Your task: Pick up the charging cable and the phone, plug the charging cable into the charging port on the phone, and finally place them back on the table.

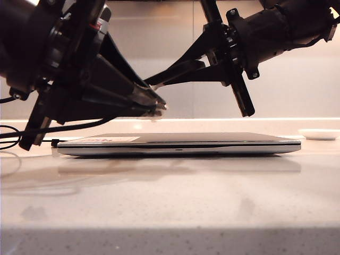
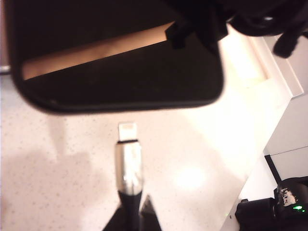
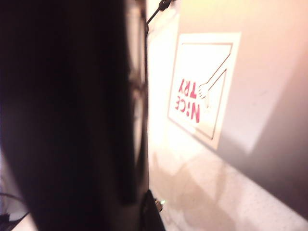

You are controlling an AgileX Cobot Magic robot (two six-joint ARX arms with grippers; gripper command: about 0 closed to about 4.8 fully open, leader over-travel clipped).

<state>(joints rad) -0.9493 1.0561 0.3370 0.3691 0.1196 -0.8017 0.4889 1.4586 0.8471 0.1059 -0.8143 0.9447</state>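
Black phone point(image 2: 120, 72), silver-plugged charging cable point(image 2: 129, 168), pale speckled table point(image 2: 62, 183)

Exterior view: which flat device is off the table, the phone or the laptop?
The phone, the black slab that the right gripper holds aloft before the charging cable in the left gripper; the wide silver laptop lies closed on the table.

exterior view sits low at counter point(image 1: 170, 202) height, facing the laptop point(image 1: 180, 143) edge-on; both wrist views look down close, the right sharing that laptop point(image 3: 269, 96).
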